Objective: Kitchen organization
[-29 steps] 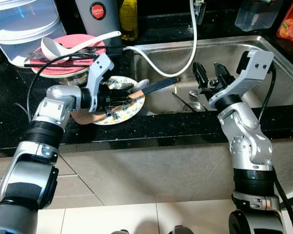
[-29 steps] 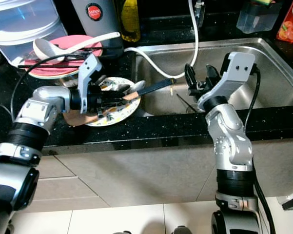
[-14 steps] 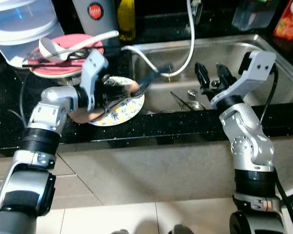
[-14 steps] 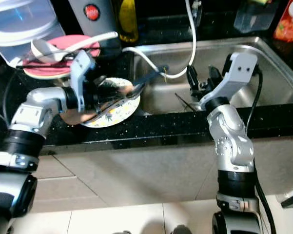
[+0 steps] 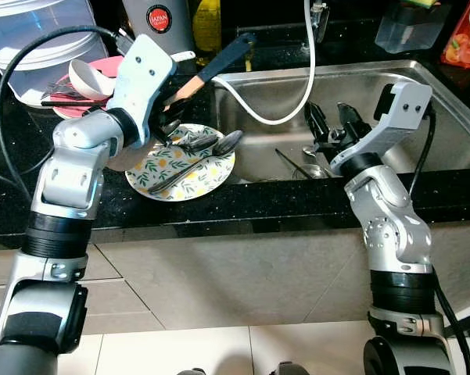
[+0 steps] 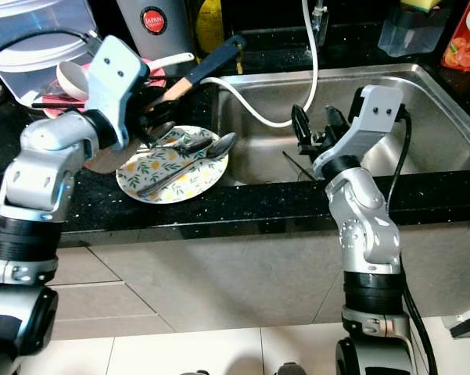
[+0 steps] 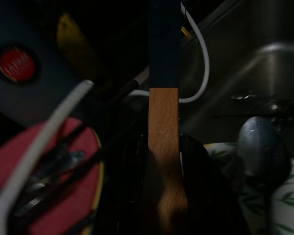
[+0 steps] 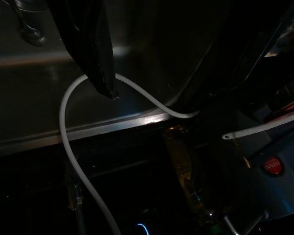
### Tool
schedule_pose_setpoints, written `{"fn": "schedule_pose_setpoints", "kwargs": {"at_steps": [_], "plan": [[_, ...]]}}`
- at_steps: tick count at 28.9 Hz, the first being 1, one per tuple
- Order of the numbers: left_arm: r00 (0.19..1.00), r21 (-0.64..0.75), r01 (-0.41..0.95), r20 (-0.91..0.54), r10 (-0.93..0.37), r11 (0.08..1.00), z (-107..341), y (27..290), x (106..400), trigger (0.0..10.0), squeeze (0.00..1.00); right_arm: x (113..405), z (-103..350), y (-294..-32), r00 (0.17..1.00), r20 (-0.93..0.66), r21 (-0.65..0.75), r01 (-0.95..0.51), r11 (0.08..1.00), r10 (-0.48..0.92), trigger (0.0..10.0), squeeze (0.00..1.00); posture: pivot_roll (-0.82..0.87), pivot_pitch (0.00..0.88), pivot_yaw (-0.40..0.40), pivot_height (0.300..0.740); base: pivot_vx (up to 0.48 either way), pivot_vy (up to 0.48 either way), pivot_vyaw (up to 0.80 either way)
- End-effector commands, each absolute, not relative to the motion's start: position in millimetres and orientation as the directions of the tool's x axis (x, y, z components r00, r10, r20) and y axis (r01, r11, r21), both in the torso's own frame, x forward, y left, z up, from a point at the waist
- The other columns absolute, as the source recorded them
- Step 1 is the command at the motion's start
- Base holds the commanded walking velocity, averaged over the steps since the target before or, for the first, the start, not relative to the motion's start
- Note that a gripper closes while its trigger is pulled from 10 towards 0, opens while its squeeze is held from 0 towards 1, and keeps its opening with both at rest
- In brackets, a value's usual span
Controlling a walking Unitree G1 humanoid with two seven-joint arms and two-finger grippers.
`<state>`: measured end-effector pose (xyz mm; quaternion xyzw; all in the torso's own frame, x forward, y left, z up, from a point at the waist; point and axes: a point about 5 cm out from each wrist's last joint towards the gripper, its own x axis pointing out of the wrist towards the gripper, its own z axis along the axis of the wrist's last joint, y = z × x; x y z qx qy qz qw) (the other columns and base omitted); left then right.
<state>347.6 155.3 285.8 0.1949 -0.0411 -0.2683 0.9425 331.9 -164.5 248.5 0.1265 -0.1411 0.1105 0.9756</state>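
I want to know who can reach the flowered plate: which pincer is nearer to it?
Left. The left pincer is just above the plate's back edge, holding a spatula. The right pincer is off to the side, over the sink.

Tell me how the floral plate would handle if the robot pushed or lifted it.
The floral plate looks like glazed ceramic, so probably stiff, fairly heavy and breakable. It lies flat on the polished black counter, so a push would likely slide it. The loose spoons on it could slip off if it tilts.
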Motion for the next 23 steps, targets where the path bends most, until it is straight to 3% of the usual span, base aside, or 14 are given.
{"fn": "schedule_pose_setpoints", "kwargs": {"at_steps": [1,3,6,12,16,18,21,23], "plan": [[0.854,0.336,0.501,-0.038,-0.520,0.798,280,155,348,10.0,0.00,333,249,-162,0.932,0.307,0.220,-0.266,0.939,0.192,10.0,0.00,0.05,0.062,0.028,0.740,0.000,0.000,0.00],[0.866,0.345,0.473,-0.014,-0.499,0.811,280,154,348,10.0,0.00,332,248,-161,0.932,0.307,0.222,-0.267,0.938,0.193,10.0,0.00,0.05,0.060,0.027,0.740,0.000,0.000,0.00],[0.884,0.513,0.352,0.093,-0.458,0.783,286,150,351,10.0,0.00,332,248,-158,0.930,0.308,0.229,-0.276,0.934,0.199,10.0,0.00,0.05,0.059,0.029,0.740,0.000,0.000,0.00],[0.869,0.589,0.336,0.107,-0.483,0.735,286,142,350,10.0,0.00,330,251,-149,0.919,0.325,0.297,-0.323,0.899,0.223,10.0,0.00,0.05,0.059,0.029,0.740,0.000,0.000,0.00],[0.758,0.606,0.472,0.091,-0.645,0.640,282,117,340,10.0,0.00,329,267,-139,0.884,0.394,0.510,-0.437,0.741,0.250,10.0,0.00,0.03,0.045,0.024,0.740,0.000,0.000,0.00],[0.752,0.608,0.481,0.086,-0.654,0.632,280,115,340,10.0,0.00,328,270,-138,0.876,0.408,0.519,-0.454,0.725,0.257,10.0,0.00,0.03,0.045,0.024,0.740,0.000,0.000,0.00],[0.678,0.569,0.548,0.127,-0.724,0.613,279,99,333,10.0,0.00,321,284,-127,0.810,0.489,0.553,-0.576,0.602,0.325,10.0,0.00,0.02,0.032,0.023,0.740,0.000,0.000,0.00],[0.658,0.560,0.566,0.136,-0.741,0.605,278,93,331,10.0,0.00,319,285,-123,0.795,0.501,0.549,-0.598,0.584,0.343,10.0,0.00,0.02,0.025,0.023,0.740,0.000,0.000,0.00]]}}
